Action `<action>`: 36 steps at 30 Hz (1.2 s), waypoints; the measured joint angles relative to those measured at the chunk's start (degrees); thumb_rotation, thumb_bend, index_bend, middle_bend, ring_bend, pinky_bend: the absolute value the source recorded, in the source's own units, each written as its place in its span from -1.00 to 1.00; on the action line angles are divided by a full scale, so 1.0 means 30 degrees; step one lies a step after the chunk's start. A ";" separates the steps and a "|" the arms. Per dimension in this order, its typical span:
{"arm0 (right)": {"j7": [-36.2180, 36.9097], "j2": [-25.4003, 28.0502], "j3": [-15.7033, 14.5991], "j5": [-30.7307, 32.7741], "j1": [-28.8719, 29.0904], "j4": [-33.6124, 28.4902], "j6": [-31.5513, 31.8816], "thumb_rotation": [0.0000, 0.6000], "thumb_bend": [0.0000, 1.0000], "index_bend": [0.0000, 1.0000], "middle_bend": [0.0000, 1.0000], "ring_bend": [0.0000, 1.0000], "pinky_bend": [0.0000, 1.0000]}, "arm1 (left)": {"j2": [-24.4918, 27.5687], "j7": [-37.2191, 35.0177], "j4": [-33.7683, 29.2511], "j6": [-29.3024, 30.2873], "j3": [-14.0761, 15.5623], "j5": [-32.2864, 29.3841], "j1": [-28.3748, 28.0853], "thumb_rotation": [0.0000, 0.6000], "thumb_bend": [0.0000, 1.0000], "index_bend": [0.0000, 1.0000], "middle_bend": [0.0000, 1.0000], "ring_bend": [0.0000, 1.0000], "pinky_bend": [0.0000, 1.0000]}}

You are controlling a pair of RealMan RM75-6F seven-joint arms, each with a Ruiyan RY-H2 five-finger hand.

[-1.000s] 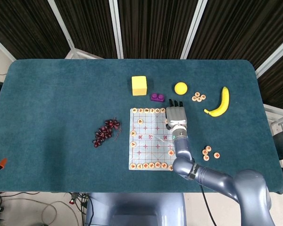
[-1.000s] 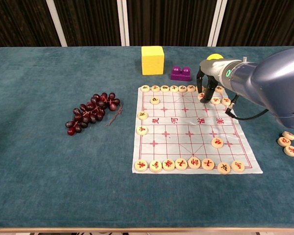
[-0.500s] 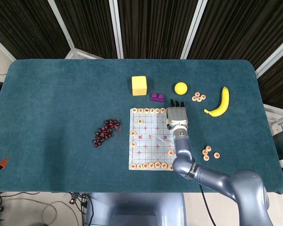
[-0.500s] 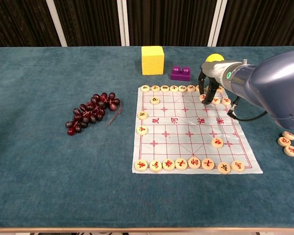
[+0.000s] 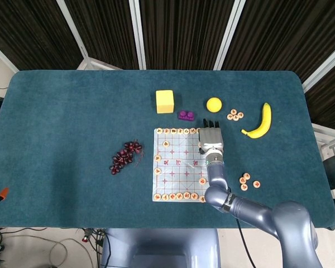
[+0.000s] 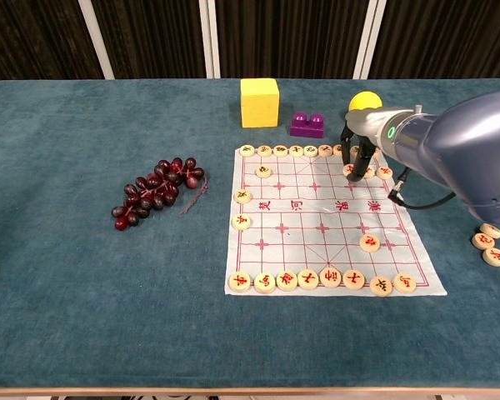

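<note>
- right hand [image 6: 358, 150] at the far right corner of the xiangqi board sheet [image 6: 317, 218], fingers pointing down among the chess pieces there [image 6: 366, 172]; fingertips look to touch or pinch 1 piece, can't tell if it's actually grasped
- same hand in head view [image 5: 210, 135], back of hand up, fingers extended toward far edge
- piece rows along near and far edges of the sheet, a few loose on the grid
- purple toy brick [image 6: 307, 125] just beyond the sheet; yellow cube [image 6: 259, 102] left of it; yellow ball [image 6: 365, 101] behind the hand
- grape bunch [image 6: 154, 191] left of the sheet
- banana [image 5: 259, 122] and spare pieces [image 5: 235, 115] to the right on the table [image 5: 67, 123]
- left hand not visible
</note>
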 measured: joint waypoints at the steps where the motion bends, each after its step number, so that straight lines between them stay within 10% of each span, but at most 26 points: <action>1: 0.0018 -0.0004 -0.0002 -0.0014 -0.0004 0.0002 0.0000 1.00 -0.25 0.05 -1.00 -1.00 -0.95 | 0.0000 0.0001 0.0003 0.0002 0.0000 -0.0004 0.0002 1.00 -0.95 -0.95 -1.00 -1.00 -0.92; 25: 0.0002 0.0069 -0.0002 -0.0062 0.0047 -0.0250 0.0023 1.00 -0.25 -0.14 -1.00 -1.00 -0.95 | -0.0066 0.0124 0.0030 -0.0073 0.0000 -0.0062 -0.0055 1.00 -0.95 -0.95 -1.00 -1.00 -0.92; 36: 0.0806 0.1668 0.0350 -0.0786 -0.0377 -0.3528 0.0857 1.00 -0.25 -0.47 -1.00 -1.00 -0.95 | -0.0149 0.0237 0.0084 -0.0102 0.0020 -0.0053 -0.0101 1.00 -0.95 -0.95 -1.00 -1.00 -0.92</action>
